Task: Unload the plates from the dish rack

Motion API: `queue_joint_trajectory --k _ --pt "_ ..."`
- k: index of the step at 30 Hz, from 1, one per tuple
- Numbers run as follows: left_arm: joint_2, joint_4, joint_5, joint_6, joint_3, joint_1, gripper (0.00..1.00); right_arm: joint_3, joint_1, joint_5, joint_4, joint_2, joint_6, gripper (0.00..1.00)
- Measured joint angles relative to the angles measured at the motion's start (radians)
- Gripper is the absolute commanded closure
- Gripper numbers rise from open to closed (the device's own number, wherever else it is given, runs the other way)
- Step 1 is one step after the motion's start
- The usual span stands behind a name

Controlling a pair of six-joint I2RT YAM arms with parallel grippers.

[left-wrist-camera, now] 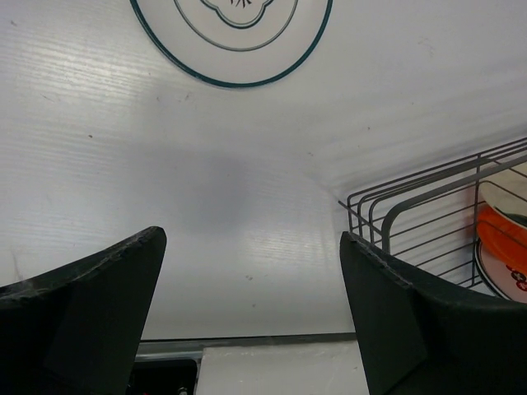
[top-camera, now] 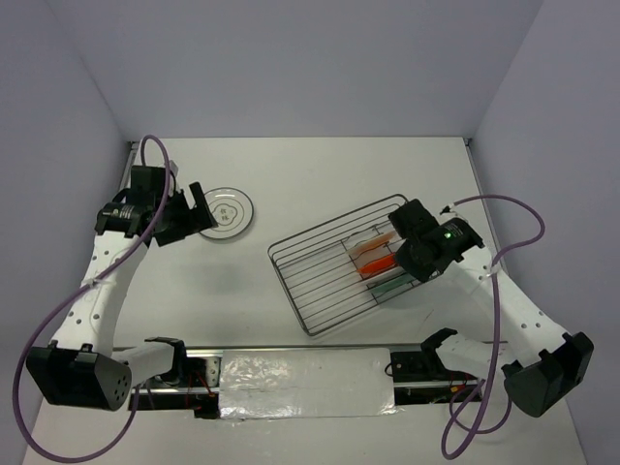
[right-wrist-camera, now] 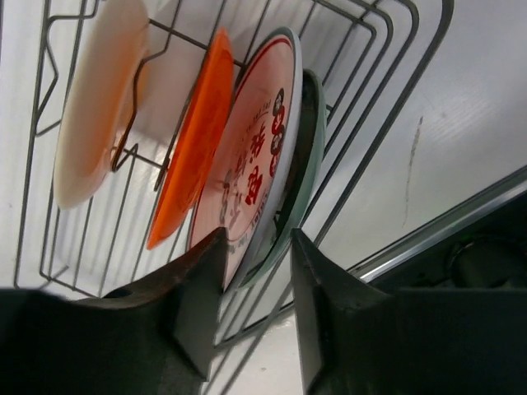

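The dish rack of dark wire sits right of centre. It holds a cream plate, an orange plate, a white plate with red motifs and a teal plate, all on edge. My right gripper is partly open. Its jaws straddle the rims of the red-motif and teal plates; the left finger touches the white plate and a gap shows at the right finger. A white plate with a dark rim line lies flat on the table at the left. My left gripper is open and empty beside it.
A shiny taped strip runs along the near table edge between the arm bases. Purple cables loop off both arms. Grey walls close in the back and sides. In the left wrist view, the rack's corner shows at the right.
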Motion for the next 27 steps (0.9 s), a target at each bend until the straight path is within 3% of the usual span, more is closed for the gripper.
queue_joint_trajectory --k 3,9,13,17,27 --pt "0.0 -0.005 0.005 0.01 -0.011 0.0 0.01 -0.023 0.0 0.001 0.01 0.019 0.044 0.75" --pt "-0.004 -0.019 0.007 0.03 -0.036 -0.016 0.0 0.005 0.0 0.024 -0.017 0.046 0.129 0.85" --pt "-0.013 -0.019 0.007 0.031 -0.036 -0.043 0.01 0.046 0.0 0.023 -0.059 0.047 0.175 0.86" --pt "-0.012 -0.019 0.007 0.033 -0.035 -0.07 0.0 0.128 0.0 0.018 -0.114 0.045 0.187 1.0" --pt "0.085 -0.034 0.053 0.031 0.099 -0.095 0.01 0.344 0.0 0.018 -0.157 -0.01 0.16 1.0"
